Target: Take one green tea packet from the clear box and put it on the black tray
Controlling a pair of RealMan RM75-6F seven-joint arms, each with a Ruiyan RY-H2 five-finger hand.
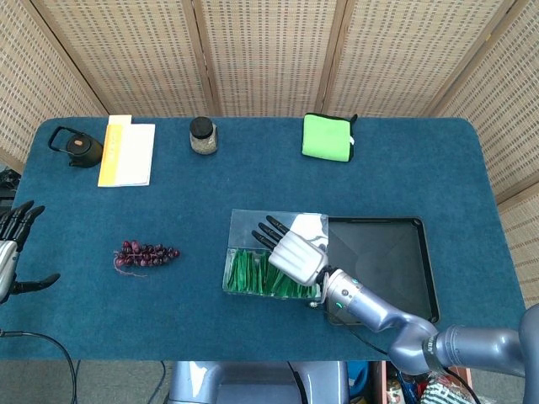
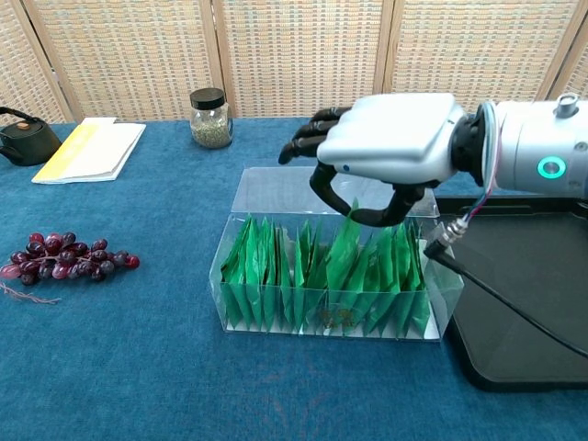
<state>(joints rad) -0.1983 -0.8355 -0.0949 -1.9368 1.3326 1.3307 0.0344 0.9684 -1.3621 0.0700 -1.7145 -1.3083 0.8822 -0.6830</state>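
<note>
Reaching over the clear box [image 2: 276,299], the right hand [image 2: 390,142] pinches one green tea packet [image 2: 344,241] between its thumb and a curled finger, while its other dark fingers [image 2: 310,138] stretch out toward the far side of the table. The pinched packet stands taller than the row of packets [image 2: 266,271] beside it, its top corner caught in the hand and its lower part down among the others inside the box. From the head view the same hand [image 1: 296,255] covers the right end of the box [image 1: 244,252], whose open flap lies flat on the cloth behind it.

The black tray [image 1: 413,252] sits just to the right of the box, touching or nearly touching it, and the forearm crosses its near left corner. In the chest view a thin cable runs from the wrist across the tray [image 2: 542,358].

The left hand [image 1: 10,244] rests at the far left edge of the head view, well apart from the box, fingers spread and holding nothing.

Elsewhere on the blue cloth lie a bunch of grapes [image 1: 145,253], a small black teapot [image 1: 77,147], a yellow and white booklet [image 1: 126,153], a glass jar [image 1: 202,135] and a green cloth [image 1: 328,136].
</note>
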